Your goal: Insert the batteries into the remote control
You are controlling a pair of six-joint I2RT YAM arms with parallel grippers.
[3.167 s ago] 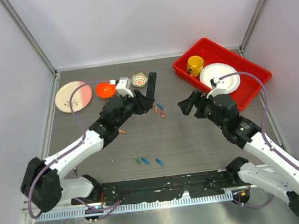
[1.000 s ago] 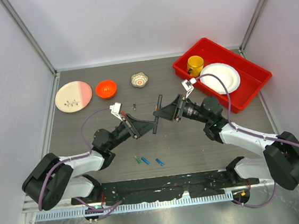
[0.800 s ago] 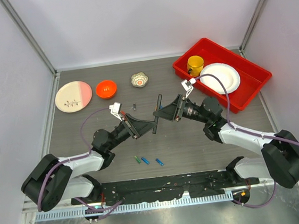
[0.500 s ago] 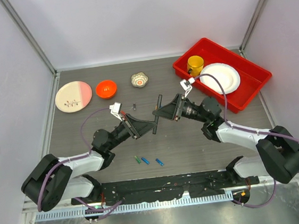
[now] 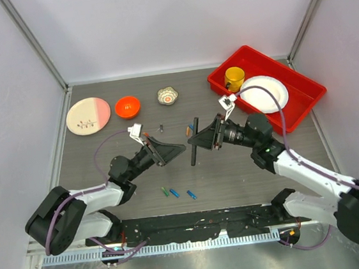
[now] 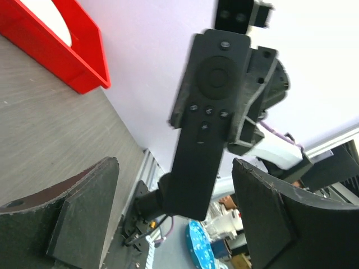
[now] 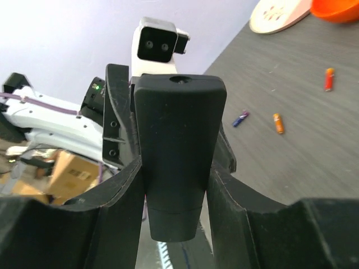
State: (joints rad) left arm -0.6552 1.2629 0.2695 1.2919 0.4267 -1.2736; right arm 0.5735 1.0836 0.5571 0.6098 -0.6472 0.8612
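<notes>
Batteries [image 5: 174, 193] lie loose on the table [image 5: 235, 173]: three in a near row, and a few more farther off beside the remote. None is loaded yet.

My left gripper [image 5: 176, 150] hangs just left of the middle, fingers spread wide with nothing between them. It points at the remote, which I take as readiness to receive it or to work on it.

The remote [image 5: 195, 141] is held level, on its long edge, in the air between my two arms, apart from the left fingers and clear of the table. Its button face is turned toward my left wrist camera and its plain back toward my right.

My right gripper [image 5: 207, 136] is clamped across the remote's width, a finger on each long edge. I cannot tell whether the battery recess is uncovered.
</notes>
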